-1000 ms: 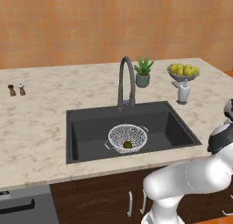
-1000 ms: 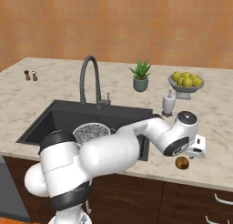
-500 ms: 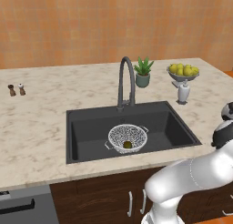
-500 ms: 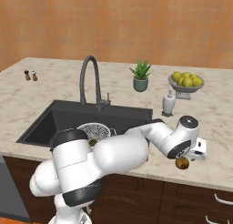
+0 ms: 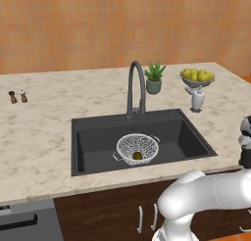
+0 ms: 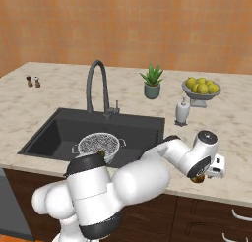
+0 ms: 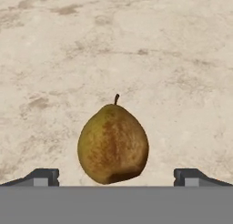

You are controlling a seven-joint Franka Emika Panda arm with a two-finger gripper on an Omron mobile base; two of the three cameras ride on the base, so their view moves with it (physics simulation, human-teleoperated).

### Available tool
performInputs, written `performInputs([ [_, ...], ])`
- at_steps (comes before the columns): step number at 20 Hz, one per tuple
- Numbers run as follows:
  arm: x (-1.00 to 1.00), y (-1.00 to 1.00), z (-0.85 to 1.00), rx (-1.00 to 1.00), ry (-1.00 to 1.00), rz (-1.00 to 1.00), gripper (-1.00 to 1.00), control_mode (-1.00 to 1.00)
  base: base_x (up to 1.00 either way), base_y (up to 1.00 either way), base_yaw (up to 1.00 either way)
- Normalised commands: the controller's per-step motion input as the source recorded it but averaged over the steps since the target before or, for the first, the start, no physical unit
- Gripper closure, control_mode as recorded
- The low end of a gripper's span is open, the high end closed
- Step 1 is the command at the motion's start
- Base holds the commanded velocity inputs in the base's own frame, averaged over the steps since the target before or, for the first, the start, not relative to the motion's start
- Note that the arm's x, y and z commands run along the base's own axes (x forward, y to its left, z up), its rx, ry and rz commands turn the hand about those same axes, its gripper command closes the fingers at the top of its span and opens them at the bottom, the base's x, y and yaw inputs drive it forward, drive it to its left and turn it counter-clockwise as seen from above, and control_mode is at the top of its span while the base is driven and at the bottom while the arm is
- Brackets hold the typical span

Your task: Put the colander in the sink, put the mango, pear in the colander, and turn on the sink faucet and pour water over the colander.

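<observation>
A brown-green pear point(image 7: 113, 144) lies on the beige marble counter point(image 7: 182, 59). My gripper point(image 7: 117, 177) is open, one tip on each side of the pear and apart from it. From the right base camera, the pear point(image 6: 198, 178) sits under my hand by the counter's front edge, right of the sink. The whitish mesh colander point(image 5: 137, 148) point(image 6: 100, 144) stands in the dark sink point(image 5: 98, 137) with a yellow-green mango point(image 5: 138, 156) inside. No water runs from the dark gooseneck sink faucet point(image 5: 136, 88) point(image 6: 96, 86).
Behind the sink stands a potted plant point(image 6: 152, 82). A footed bowl of yellow fruit point(image 6: 200, 87) and a white soap dispenser point(image 6: 182, 111) stand at the back right. Two small shakers point(image 5: 17, 96) are at the far left. The counter's front edge lies close to the pear.
My arm has shifted a little and the hand has settled slightly lower over the pear. The pear, colander and mango have stayed put.
</observation>
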Motion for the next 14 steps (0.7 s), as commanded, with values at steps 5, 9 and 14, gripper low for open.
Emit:
performInputs([
  [5, 0.12, 0.0, -0.29, 0.0, 0.0, 0.0, -1.0, -1.0, 0.0, 0.0, 0.0],
  [9, 0.2, 0.0, -0.33, 0.0, 0.0, 0.0, -1.0, -1.0, 0.0, 0.0, 0.0],
  [14, 0.07, -0.07, -0.33, 0.0, 0.0, 0.01, -1.0, -1.0, 0.0, 0.0, 0.0],
])
